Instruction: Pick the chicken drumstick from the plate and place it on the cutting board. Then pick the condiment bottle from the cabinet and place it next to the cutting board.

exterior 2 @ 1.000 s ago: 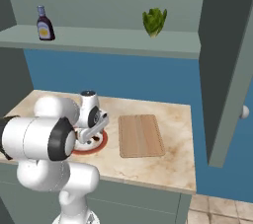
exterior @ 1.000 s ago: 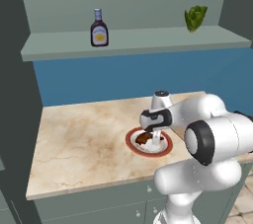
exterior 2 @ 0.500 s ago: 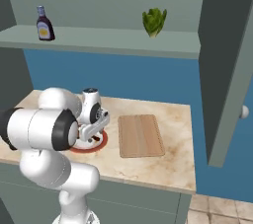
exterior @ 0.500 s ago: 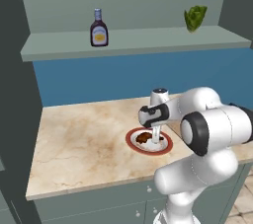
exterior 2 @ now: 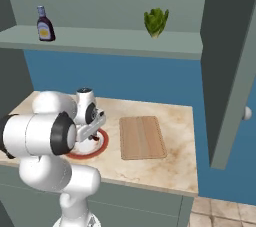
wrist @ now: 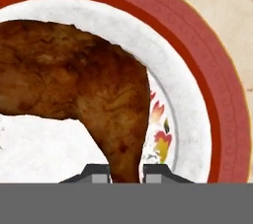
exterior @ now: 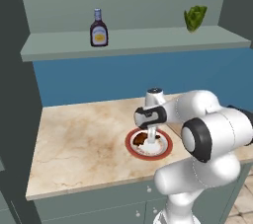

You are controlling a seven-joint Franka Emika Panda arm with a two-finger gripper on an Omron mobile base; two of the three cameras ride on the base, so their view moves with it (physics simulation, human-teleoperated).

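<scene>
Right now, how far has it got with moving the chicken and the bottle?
Nothing is finished yet. In hand: the pincer is down on the plate, closed on the thin end of the chicken drumstick, which is not yet lifted. Left to do: carry it to the cutting board, which lies bare, then fetch the condiment bottle from the cabinet shelf and stand it beside the board.
</scene>
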